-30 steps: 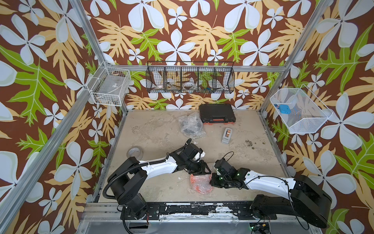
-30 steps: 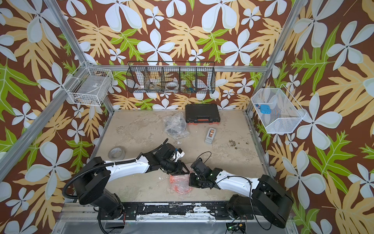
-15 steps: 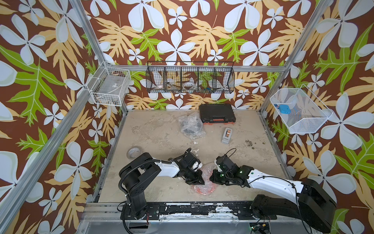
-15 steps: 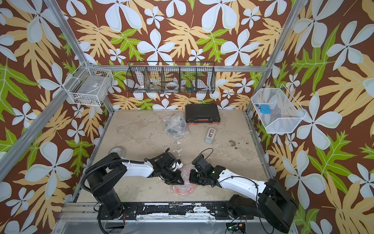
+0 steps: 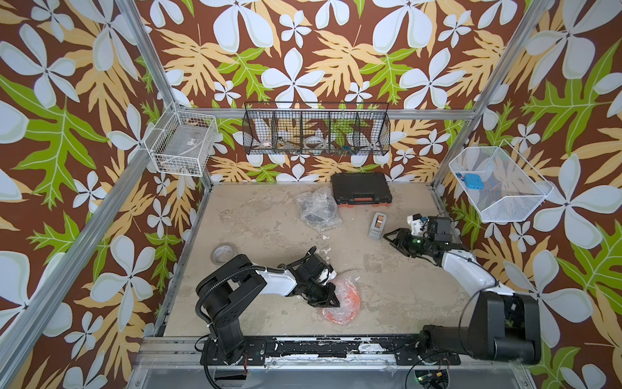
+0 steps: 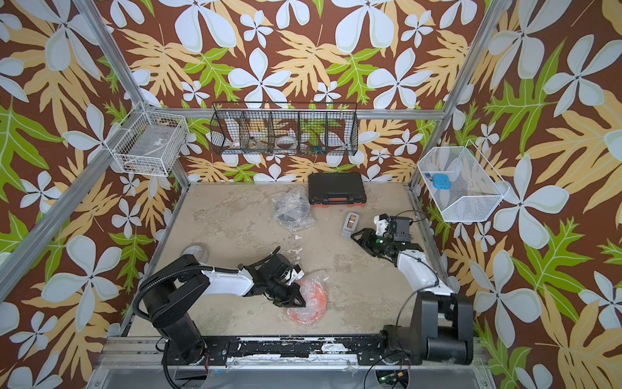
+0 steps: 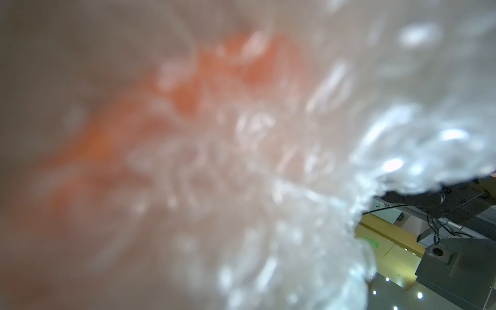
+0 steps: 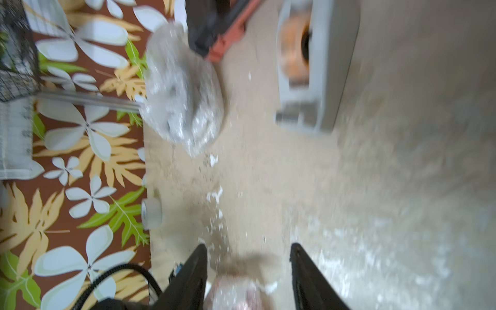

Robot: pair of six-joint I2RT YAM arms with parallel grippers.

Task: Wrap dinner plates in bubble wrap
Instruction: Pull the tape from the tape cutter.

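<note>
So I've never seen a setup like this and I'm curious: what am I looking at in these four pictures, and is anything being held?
Two robot arms stand at the near edge of a sandy table; each ends in a two-fingered tool. The two wide pictures come from a camera pair above, looking down at the whole scene. The other two come from cameras on the arms' wrists. On the table lie an orange plate under bubble wrap, a black plate already bundled in wrap, a black case, a grey tape dispenser and a roll of tape. The left tool is shut, apparently pinching the wrap over the orange plate, which fills its wrist picture. The right tool is open and empty, off near the dispenser.
</note>
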